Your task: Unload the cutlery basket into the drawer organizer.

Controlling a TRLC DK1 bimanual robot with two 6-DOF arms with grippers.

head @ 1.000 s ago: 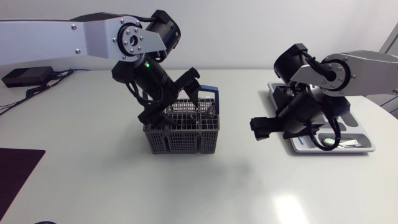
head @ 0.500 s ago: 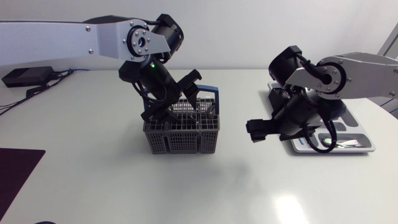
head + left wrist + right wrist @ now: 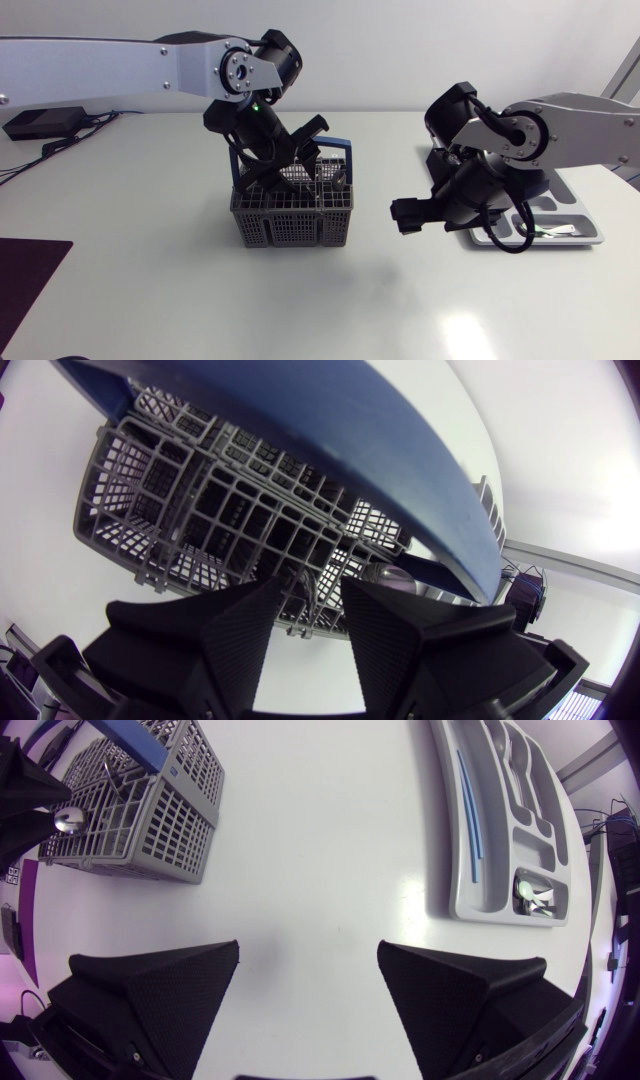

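Partway, I guess: some cutlery (image 3: 533, 892) in the drawer organizer (image 3: 500, 830), a spoon (image 3: 385, 576) left in the cutlery basket (image 3: 292, 215) under the narrow-gapped left gripper (image 3: 310, 588); right gripper (image 3: 308, 948) wide, empty.

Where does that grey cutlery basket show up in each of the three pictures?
Head view: cutlery basket left of middle.
Left wrist view: cutlery basket close ahead of the left gripper.
Right wrist view: cutlery basket far ahead of the right gripper, off to one side.
Shared landmark: its blue handle.

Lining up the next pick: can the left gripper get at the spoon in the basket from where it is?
Probably yes: the left gripper is open right over the basket, the spoon just ahead; the blue handle passes beside it.
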